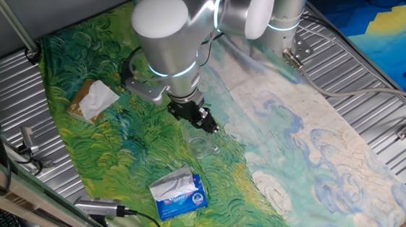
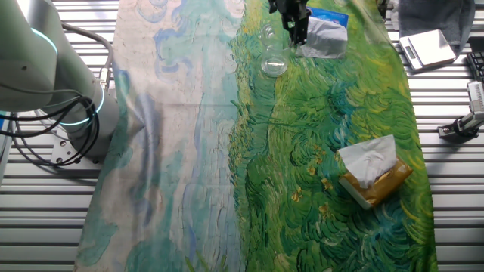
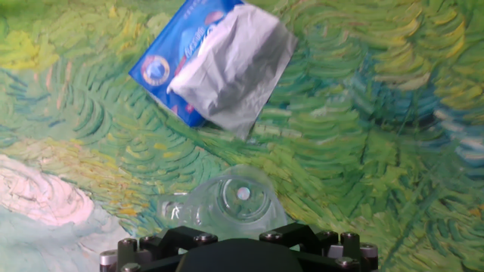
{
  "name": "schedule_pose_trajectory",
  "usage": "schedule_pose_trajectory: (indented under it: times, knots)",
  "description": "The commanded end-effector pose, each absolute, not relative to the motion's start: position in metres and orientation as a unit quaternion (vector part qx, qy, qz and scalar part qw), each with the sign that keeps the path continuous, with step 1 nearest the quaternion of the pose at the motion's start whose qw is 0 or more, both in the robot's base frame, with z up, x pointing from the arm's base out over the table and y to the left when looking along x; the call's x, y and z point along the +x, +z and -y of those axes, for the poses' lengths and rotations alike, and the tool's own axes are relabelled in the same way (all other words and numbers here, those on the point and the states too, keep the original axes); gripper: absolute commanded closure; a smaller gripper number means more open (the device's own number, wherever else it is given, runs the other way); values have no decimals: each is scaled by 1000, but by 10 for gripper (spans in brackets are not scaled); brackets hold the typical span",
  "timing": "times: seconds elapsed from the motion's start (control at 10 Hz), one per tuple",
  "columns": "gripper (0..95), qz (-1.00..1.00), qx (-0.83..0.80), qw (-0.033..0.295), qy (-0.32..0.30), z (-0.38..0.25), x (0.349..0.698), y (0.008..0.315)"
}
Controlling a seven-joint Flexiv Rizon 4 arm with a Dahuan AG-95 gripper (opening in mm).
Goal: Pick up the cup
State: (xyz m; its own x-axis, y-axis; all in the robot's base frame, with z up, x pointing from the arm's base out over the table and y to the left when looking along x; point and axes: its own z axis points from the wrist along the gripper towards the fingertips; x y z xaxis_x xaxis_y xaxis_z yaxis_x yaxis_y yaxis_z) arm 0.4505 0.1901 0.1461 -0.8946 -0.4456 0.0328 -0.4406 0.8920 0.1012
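Hand view: cup (image 3: pixel 240 198) upright just below gripper (image 1: pixel 205 120), rim up for a straight descent; fingers open.

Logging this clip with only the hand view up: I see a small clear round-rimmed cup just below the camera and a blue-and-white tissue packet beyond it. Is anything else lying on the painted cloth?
Observer: Yes. A brown packet with white paper lies on the green part of the painted cloth, well apart from the small clear cup.
Operator: Is the gripper around the cup yet?
Observer: It doesn't look so. In one fixed view the black two-finger gripper hangs just above the cup and a little to one side. Its fingers are open.
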Motion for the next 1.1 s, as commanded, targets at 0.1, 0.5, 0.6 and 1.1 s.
schedule_pose_trajectory:
  times: [0.1,0.5,0.6,1.1]
  knots:
    - [0,972,228,27,-46,-192,447,139]
    - [0,972,229,23,-45,-197,444,127]
    - [0,972,228,22,-44,-198,444,124]
    - [0,973,228,14,-39,-198,444,122]
